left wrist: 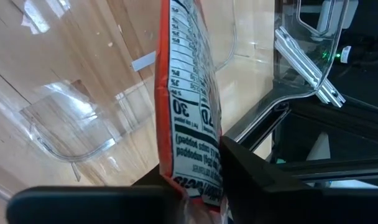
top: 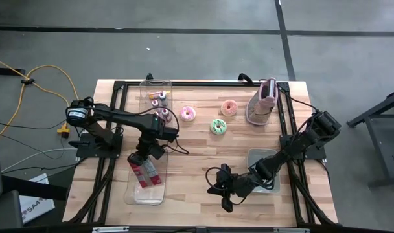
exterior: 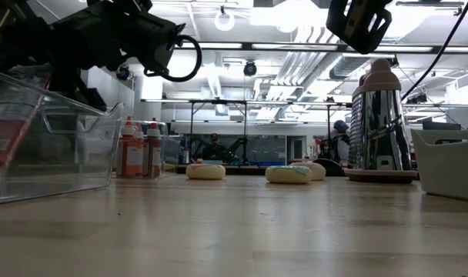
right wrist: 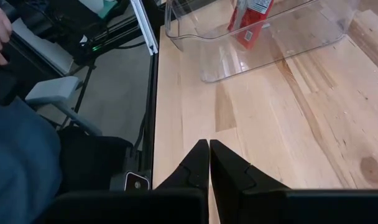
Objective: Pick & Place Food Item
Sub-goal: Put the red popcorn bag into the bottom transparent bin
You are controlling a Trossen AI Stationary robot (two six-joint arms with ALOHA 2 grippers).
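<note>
Wooden table (top: 197, 152), from above: my left gripper (top: 143, 157) hangs over the clear bin (top: 147, 194), snack packet (top: 145, 173) inside. Left wrist view: fingers (left wrist: 257, 174) loosely pinching the packet's end; it may snag while releasing and tip out. Right gripper (right wrist: 209, 163) pressed together, idle near the table's edge.

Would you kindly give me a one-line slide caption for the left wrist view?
Left gripper lowers a red snack packet into the clear plastic bin on the wooden table.

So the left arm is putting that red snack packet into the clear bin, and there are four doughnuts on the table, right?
Not quite: the high view shows three doughnuts, not four. The left gripper does have the red snack packet over the clear bin.
</note>
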